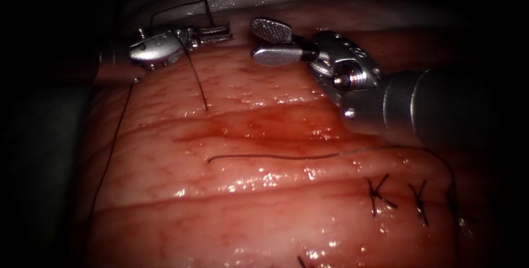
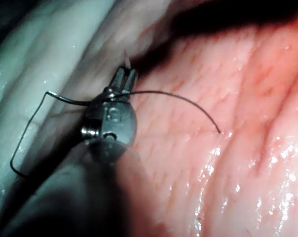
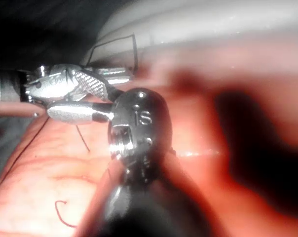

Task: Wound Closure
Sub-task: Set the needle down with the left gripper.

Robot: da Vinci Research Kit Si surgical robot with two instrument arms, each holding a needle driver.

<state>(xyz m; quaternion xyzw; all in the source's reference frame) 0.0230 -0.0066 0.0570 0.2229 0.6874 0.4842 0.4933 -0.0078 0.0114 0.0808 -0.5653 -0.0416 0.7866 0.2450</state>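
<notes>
two tools up top: left tool (image 1: 217, 33) jaws closed on thread (image 1: 193, 72) that runs down to the tissue (image 1: 248, 213); right tool (image 1: 270, 41) gapes, empty. loose thread lies flat, long axis left-right, below both, nearer the right tool.

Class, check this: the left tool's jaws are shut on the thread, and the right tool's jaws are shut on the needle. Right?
Half right. In the endoscope view the right tool has open, empty jaws; a loose thread lies on the tissue. The left tool does hold the thread.

Thread (image 1: 110, 152) end lost in left shadow
</notes>
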